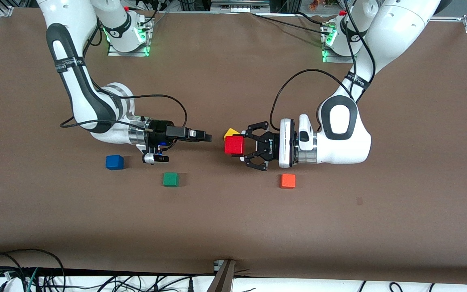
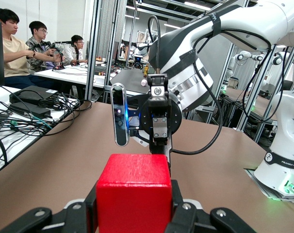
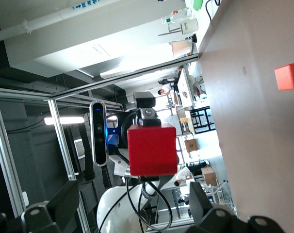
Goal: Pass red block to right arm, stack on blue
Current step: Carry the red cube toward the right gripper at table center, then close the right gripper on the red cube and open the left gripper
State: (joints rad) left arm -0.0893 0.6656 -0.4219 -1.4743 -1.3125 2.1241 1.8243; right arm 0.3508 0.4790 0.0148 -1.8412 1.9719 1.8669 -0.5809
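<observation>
Above the middle of the table, my left gripper (image 1: pixel 239 146) is shut on the red block (image 1: pixel 234 145), held sideways toward the right arm. In the left wrist view the red block (image 2: pixel 134 187) fills the space between the black fingers (image 2: pixel 90 206). My right gripper (image 1: pixel 208 137) points at the block from a short gap away. It is open, its fingers (image 3: pixel 198 196) spread wide with nothing between them, and the red block (image 3: pixel 152 149) floats ahead of them. The blue block (image 1: pixel 114 162) rests on the table toward the right arm's end, under that arm's wrist.
A green block (image 1: pixel 170 179) lies nearer the front camera than the blue one. An orange block (image 1: pixel 288 181) sits below the left gripper's wrist. A yellow block (image 1: pixel 230 132) is partly hidden by the red block. The brown tabletop (image 1: pixel 233 227) is bare toward the front edge.
</observation>
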